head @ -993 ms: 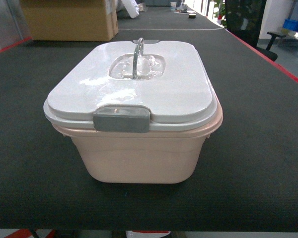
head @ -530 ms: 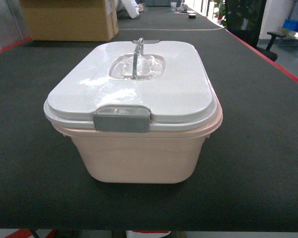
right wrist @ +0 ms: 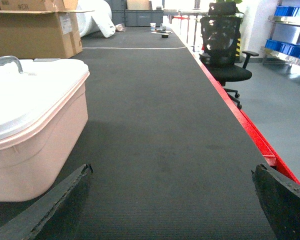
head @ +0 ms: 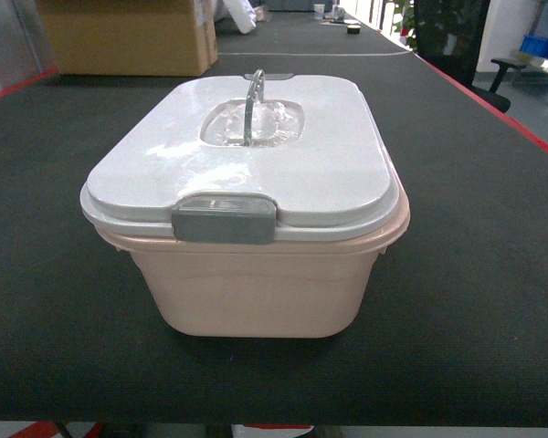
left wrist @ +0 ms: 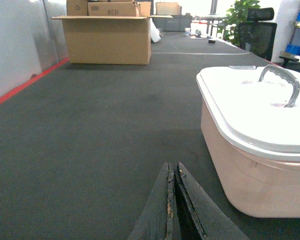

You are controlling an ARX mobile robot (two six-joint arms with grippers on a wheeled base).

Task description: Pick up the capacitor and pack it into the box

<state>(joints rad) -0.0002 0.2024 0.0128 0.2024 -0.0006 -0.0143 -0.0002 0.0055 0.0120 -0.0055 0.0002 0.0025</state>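
Nothing has moved since the earlier head frames: box sits dead centre on the black mat, same pose, white lid on, grey latch at 6 o'clock facing you, clear handle upright in the lid recess.

Capacitor: not visible in any view. You can't tell from these frames whether it's already inside the box or somewhere out of shot. Find it before you commit to anything.

Left gripper: fingers pressed together, nothing between them, hanging over bare mat with the box at its 3 o'clock. Right gripper: spread wide, empty, box at its 9 o'clock. Neither arm shows in the head view.

Handling, my read: a small cylinder should be light, rigid and smooth, so it will likely roll or squirt out if you pinch it off-centre. Take it across the middle of the body, pads square on.

If it still needs packing, the lid has to come off first; latch and handle are your hold points. Cardboard box at 11 o'clock is irrelevant.
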